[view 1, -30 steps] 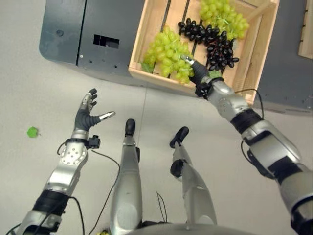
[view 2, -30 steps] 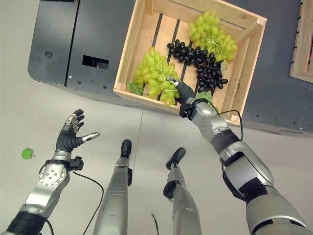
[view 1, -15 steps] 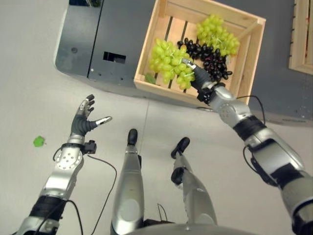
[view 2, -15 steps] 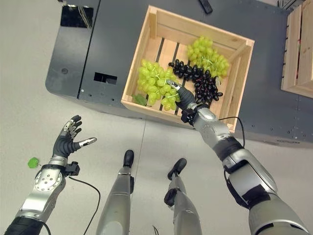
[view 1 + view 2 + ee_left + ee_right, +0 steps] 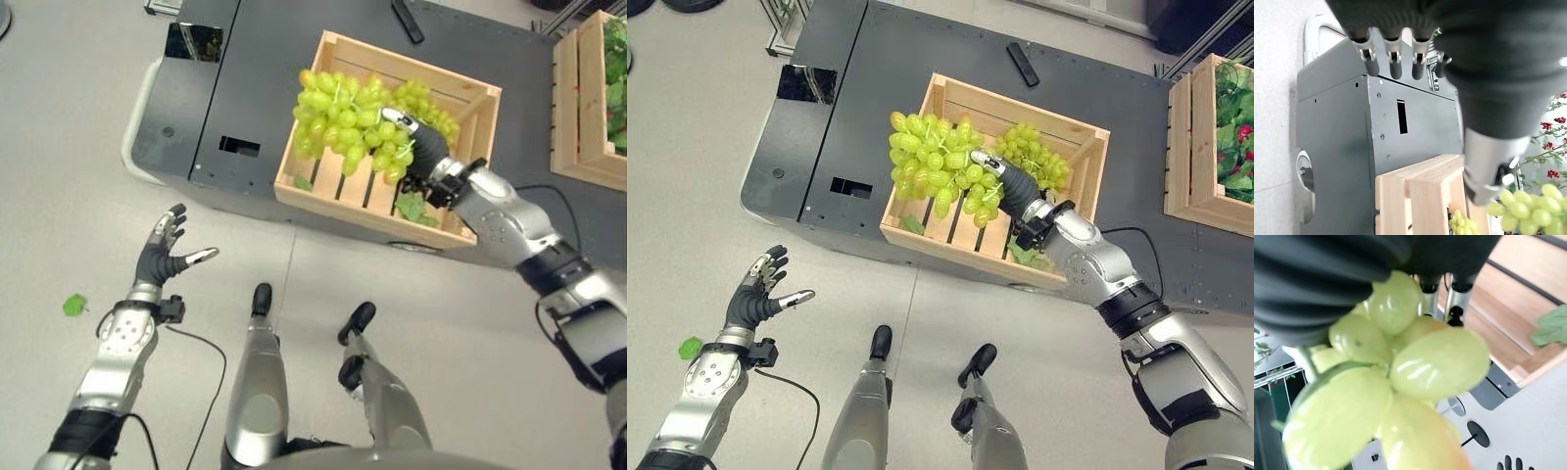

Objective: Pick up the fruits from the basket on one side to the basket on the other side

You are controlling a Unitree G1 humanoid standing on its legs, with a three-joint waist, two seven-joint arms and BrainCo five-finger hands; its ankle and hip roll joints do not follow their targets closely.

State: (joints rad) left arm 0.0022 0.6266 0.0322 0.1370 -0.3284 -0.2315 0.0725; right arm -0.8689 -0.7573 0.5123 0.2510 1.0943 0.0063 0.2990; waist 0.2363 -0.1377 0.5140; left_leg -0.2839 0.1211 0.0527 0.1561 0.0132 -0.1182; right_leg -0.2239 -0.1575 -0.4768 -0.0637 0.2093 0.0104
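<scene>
Right hand curled round a green bunch, holding it clear above the crate so nothing snags on the rim; second green bunch left inside. Left hand open and empty over the floor, out of the way. Far crate probably the goal.

The crate is pale, unfinished slatted wood with visible grain. The grapes are smooth, glossy and waxy green. The platform beneath looks like dark matt painted metal. The floor is a smooth, dull light grey.
</scene>
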